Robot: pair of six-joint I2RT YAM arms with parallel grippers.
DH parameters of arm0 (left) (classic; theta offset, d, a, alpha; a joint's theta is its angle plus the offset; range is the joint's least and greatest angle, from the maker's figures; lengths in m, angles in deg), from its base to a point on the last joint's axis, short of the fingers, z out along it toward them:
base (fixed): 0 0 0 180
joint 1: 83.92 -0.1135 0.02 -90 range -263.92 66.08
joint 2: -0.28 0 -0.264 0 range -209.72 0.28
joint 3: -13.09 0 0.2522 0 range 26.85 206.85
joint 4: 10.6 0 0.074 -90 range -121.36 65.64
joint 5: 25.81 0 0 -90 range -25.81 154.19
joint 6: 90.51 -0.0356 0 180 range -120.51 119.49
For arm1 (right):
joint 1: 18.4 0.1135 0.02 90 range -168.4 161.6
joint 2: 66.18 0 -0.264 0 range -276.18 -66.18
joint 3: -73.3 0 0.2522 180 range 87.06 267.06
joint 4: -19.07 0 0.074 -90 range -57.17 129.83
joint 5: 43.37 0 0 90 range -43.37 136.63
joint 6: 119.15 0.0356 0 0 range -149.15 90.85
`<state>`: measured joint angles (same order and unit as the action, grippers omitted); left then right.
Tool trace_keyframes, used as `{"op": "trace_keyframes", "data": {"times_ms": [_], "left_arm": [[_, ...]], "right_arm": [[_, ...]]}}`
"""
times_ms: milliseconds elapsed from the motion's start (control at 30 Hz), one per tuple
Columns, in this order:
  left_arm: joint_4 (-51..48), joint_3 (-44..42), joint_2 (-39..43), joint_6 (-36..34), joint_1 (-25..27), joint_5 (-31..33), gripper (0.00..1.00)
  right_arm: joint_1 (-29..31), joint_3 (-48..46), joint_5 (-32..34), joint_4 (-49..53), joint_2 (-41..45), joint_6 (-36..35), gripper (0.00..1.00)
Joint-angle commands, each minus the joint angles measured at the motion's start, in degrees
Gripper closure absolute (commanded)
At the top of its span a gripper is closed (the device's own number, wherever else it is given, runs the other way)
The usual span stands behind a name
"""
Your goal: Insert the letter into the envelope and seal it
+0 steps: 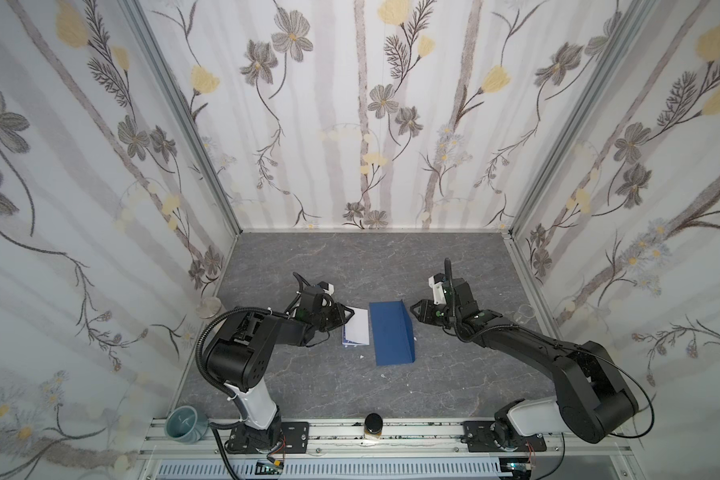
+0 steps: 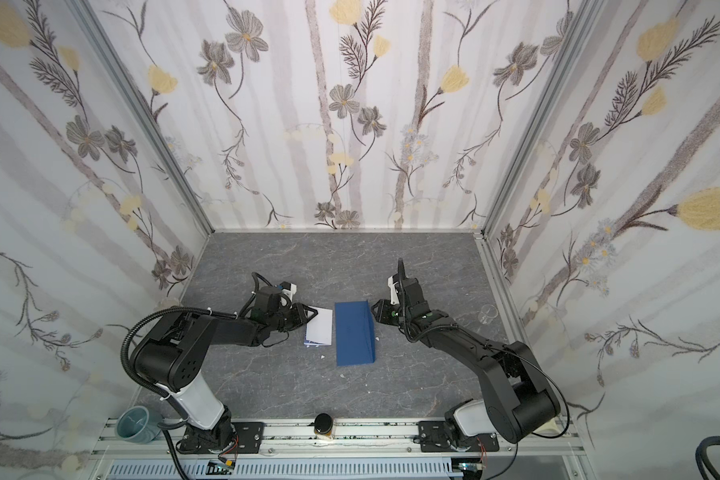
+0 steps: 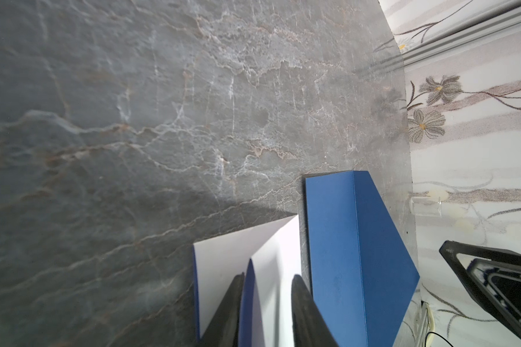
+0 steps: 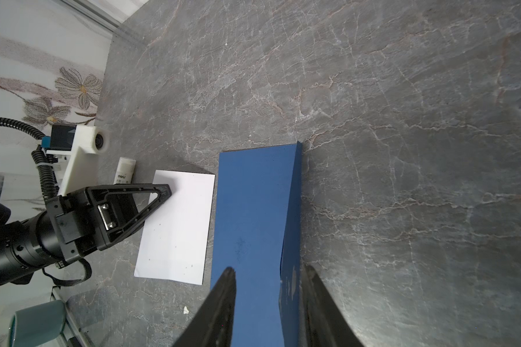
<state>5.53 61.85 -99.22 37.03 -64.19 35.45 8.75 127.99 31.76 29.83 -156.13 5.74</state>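
The letter (image 1: 357, 328) lies folded and white side up on the grey table, just left of the dark blue envelope (image 1: 391, 338); both show in both top views. The envelope's flap (image 4: 291, 210) stands up along its right edge. My left gripper (image 3: 268, 276) is open at the letter's far left corner. A lifted layer of the letter (image 3: 223, 255), blue underneath, rises between its fingers against one of them. My right gripper (image 4: 268, 267) is open at the envelope's (image 4: 250, 204) far right end. Its fingers straddle the raised flap, which stands close to one finger.
A white glue stick (image 4: 125, 171) lies behind the left gripper (image 4: 160, 192). A clear beaker (image 1: 524, 313) stands by the right wall and a glass (image 1: 211, 307) by the left wall. A teal mug (image 1: 184, 422) and a black-lidded jar (image 1: 373, 424) sit on the front rail. Small white scraps (image 1: 361, 356) lie near the envelope.
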Motion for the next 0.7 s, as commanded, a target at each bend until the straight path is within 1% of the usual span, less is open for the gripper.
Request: {"op": "trace_keyframes", "data": {"times_ms": [0, 67, 133, 167, 367, 567, 667], "left_arm": [[2.3, -0.1, -0.4, 0.5, 0.0, -1.1, 0.80], [2.4, -0.2, -0.4, 0.6, 0.0, -0.9, 0.85], [2.5, -0.6, -0.1, 0.8, 0.0, -0.2, 0.97], [2.5, -0.7, 0.1, 0.9, 0.0, 0.2, 1.00], [2.6, -1.0, 3.4, 1.8, -0.1, -0.2, 1.00], [2.6, -0.9, 11.4, 2.8, -0.1, -2.3, 1.00], [2.6, -0.6, 15.1, 3.9, -0.1, -3.6, 1.00]], "right_arm": [[0.1, 0.4, -0.4, -1.9, 0.1, 0.0, 0.61], [0.0, 0.5, -0.6, -2.1, 0.1, 0.2, 0.61], [0.0, 0.5, -0.7, -2.3, 0.2, 0.2, 0.61], [0.1, 0.5, -0.8, -2.4, 0.3, 0.3, 0.61], [0.1, 0.6, -2.2, -3.5, 1.6, 0.4, 0.61], [0.5, 1.9, -4.6, -4.5, 4.3, 0.4, 0.59], [1.9, 3.7, -6.7, -7.4, 5.5, 0.6, 0.55]]}}
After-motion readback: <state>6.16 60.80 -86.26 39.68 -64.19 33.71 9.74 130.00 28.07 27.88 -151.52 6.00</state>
